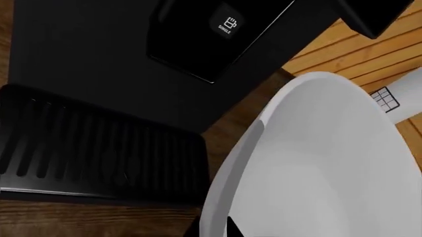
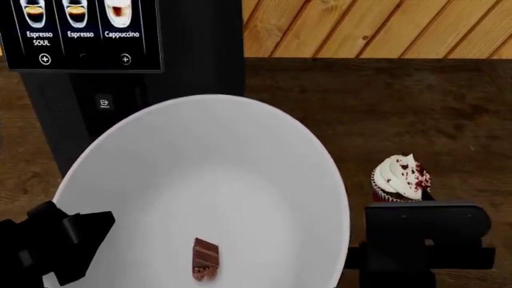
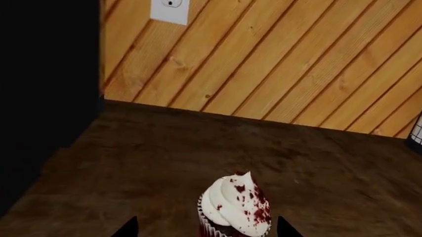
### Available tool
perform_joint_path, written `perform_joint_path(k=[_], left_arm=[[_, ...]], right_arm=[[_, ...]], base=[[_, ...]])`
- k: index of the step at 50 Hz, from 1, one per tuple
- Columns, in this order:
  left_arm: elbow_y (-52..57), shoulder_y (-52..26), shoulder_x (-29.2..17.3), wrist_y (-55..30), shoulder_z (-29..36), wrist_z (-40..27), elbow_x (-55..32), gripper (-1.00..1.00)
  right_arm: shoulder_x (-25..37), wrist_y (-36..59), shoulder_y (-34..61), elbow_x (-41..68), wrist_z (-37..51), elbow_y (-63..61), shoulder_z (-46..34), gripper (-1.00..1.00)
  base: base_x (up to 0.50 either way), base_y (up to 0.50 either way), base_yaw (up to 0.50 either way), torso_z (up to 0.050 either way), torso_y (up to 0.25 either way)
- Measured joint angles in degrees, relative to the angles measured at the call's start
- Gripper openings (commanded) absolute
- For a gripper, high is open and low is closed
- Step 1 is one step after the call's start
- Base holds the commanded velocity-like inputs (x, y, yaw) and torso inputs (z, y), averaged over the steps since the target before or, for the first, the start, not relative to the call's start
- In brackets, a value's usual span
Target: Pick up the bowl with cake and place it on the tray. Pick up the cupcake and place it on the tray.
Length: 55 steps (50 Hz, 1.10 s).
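Bowl (image 2: 208, 186), seen from the head camera lifted close beneath the lens and filling the middle of the view, its rim tipped so the far edge at 12 o'clock rides higher than the near edge. Cake (image 2: 205, 259) lies low inside the bowl at 6 o'clock, its long axis running roughly from 12 to 6. Left gripper (image 2: 60, 240) sits at the bowl's rim at 8 o'clock and appears closed on that rim, though the fingertips themselves are hidden. Cupcake (image 2: 400, 179) stands upright on the wooden counter (image 2: 384, 102) at 3 o'clock from the bowl, frosting peak up. Right gripper (image 3: 207, 232) is spread, a fingertip on either side of the cupcake, not visibly touching it. Risks, as judged: a one-sided rim grasp may let the bowl tilt further and slide the cake out; the bowl also passes near the coffee machine (image 2: 120, 54) at 11 o'clock. No tray is in view.
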Motion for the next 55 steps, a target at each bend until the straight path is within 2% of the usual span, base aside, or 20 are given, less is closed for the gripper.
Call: perform_joint_path(k=[16,55], left_arm=[[4.80,1.81,-1.70,2.40,-1.85,-1.87,-2.34,-1.00],[8.13,2.26,-3.33,4.72,-2.83,-3.21,-4.58,-1.00]], right_arm=[[-2.58,-0.42,1.55,-1.26,-0.50,5.22,-0.14,1.00],[-6.81,-2.37,4.41,-2.28,-2.08,18.18,1.37,1.00]], base=[[0.00,0.00,0.00,0.000,0.001],[0.00,0.00,0.00,0.000,0.001]])
